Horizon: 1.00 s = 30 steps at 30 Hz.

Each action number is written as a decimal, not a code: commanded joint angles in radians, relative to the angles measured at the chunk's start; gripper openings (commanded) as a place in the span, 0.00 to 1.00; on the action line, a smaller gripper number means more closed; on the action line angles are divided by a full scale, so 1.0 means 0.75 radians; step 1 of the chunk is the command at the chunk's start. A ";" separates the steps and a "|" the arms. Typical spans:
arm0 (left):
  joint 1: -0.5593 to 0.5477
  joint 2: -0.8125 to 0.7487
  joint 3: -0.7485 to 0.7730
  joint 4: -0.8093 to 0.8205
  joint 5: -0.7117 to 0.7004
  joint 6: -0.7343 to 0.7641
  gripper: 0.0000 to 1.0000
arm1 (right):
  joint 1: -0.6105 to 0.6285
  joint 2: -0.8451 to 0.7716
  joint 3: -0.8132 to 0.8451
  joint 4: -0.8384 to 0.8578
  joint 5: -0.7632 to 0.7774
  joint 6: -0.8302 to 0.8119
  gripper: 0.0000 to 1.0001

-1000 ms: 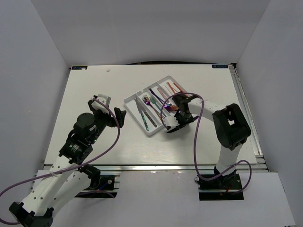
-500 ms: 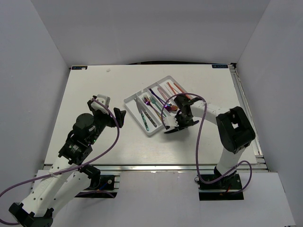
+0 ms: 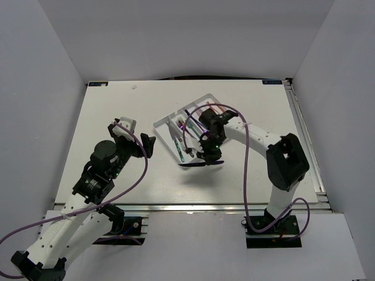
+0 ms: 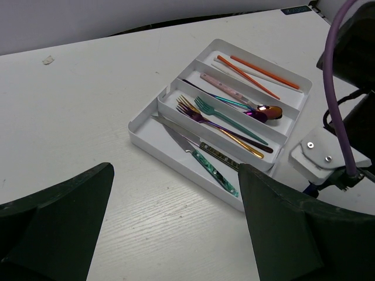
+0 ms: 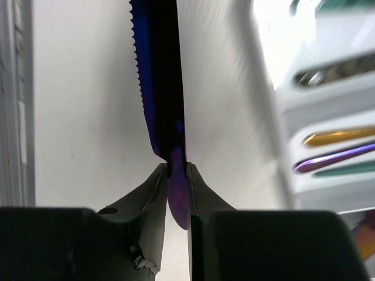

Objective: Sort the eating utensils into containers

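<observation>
My right gripper is shut on the handle of an iridescent purple-blue knife. It holds the knife level above the table, just off the near corner of the white cutlery tray. The tray's compartments hold red-orange chopsticks, spoons, forks and two knives. To the left of the tray my left gripper stands wide open, with nothing between its fingers.
The right arm's purple cable loops over the table to the right of the tray. White walls enclose the table on three sides. A metal rail runs along the right edge.
My right gripper has risen off the table with the purple-blue knife and swung left and back toward the tray's near corner. The left arm has not moved.
</observation>
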<state>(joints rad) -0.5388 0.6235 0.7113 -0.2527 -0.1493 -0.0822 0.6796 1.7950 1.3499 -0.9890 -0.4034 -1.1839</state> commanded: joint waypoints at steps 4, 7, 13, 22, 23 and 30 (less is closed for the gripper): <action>0.003 -0.023 -0.016 0.036 -0.028 0.011 0.98 | 0.057 0.151 0.378 -0.093 -0.253 0.304 0.00; 0.003 -0.025 -0.016 0.038 -0.036 0.013 0.98 | 0.057 0.257 0.589 -0.078 -0.321 0.451 0.00; 0.005 -0.036 -0.022 0.044 -0.054 0.022 0.98 | 0.057 0.398 0.789 0.185 -0.362 0.791 0.00; 0.003 -0.038 -0.028 0.044 -0.063 0.024 0.98 | 0.045 0.403 0.657 0.535 -0.147 1.055 0.01; 0.003 -0.040 -0.026 0.044 -0.061 0.026 0.98 | 0.041 0.401 0.616 0.564 -0.129 1.063 0.01; 0.003 -0.040 -0.024 0.047 -0.052 0.026 0.98 | 0.014 0.358 0.446 0.668 -0.027 1.100 0.15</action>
<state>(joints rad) -0.5388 0.6048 0.6956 -0.2329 -0.1841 -0.0700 0.7013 2.1223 1.7046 -0.5686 -0.4576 -0.3954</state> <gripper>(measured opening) 0.982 0.207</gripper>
